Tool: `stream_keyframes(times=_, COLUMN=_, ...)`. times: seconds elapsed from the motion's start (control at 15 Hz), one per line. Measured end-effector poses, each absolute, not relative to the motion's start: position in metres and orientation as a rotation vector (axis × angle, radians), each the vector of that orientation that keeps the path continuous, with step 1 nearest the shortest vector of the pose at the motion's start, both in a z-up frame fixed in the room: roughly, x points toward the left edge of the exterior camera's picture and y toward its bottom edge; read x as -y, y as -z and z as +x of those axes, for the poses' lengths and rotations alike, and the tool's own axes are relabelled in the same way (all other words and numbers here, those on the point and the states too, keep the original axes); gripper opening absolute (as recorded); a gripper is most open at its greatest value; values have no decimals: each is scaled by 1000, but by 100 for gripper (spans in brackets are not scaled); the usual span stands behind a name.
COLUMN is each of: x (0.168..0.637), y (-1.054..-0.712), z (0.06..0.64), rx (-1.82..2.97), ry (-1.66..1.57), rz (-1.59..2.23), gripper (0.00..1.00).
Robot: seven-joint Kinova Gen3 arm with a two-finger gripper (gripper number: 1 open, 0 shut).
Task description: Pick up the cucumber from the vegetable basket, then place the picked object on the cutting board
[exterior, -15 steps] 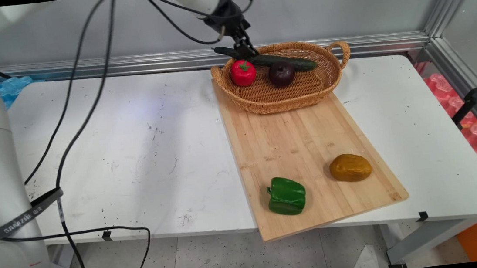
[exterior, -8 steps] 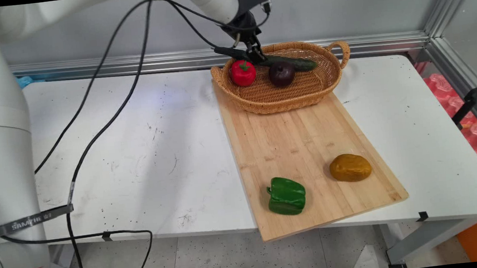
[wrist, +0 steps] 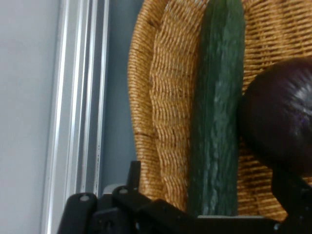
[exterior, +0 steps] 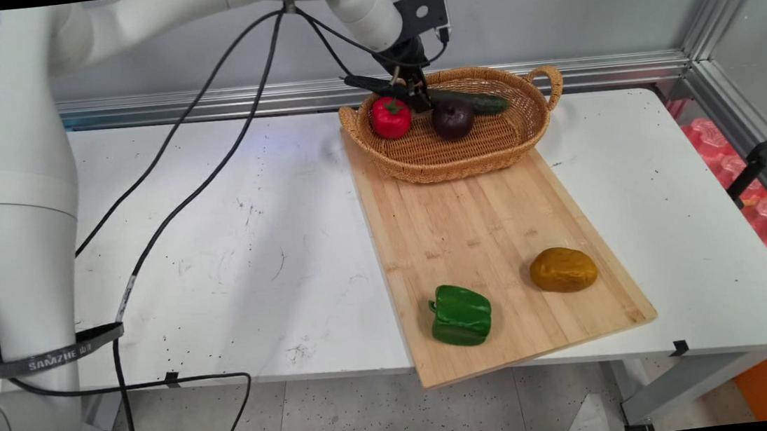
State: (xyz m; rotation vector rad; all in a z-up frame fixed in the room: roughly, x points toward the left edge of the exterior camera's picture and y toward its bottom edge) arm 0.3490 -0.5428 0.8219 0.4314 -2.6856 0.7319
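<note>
Grey wall [exterior: 581, 6] with a metal rail behind, white table [exterior: 217, 245] below. Black gripper [exterior: 414, 93] down at the far rim of a wicker basket [exterior: 469, 151], right at the middle of one dark green cucumber [exterior: 478, 102]; open, not clamped on it; the hand view shows only black linkage at the bottom edge with the cucumber [wrist: 217, 112] running up from it along the woven wall [wrist: 165, 112]. Just beside the cucumber, touching or nearly so, one dark purple round fruit [exterior: 453, 119], seen close at the right of the hand view [wrist: 280, 117]. Left of the gripper, one red tomato [exterior: 390, 117] with a green stem cap. So three things in the one basket, which sits on the far end of one wooden cutting board [exterior: 483, 227]. On the board's near end, well apart from the basket, one green bell pepper [exterior: 461, 314] and one brownish-yellow potato [exterior: 563, 269], near each other but not touching. Readable lettering: a grey strap [exterior: 59, 354] round the arm's lower link and cables, marked SAMZHE.
</note>
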Motion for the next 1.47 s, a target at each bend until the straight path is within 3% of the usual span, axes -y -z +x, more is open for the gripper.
stream_keyframes(times=1.0, x=553, y=-791, z=345, rx=2774, ry=-708, rz=243, gripper=100)
stream_keyframes(times=1.07, x=552, y=-790, z=345, rx=2774, ry=-708, rz=233, gripper=0)
stream_keyframes(times=1.47, x=550, y=-790, z=343, rx=2761, ry=-712, rz=204, gripper=0)
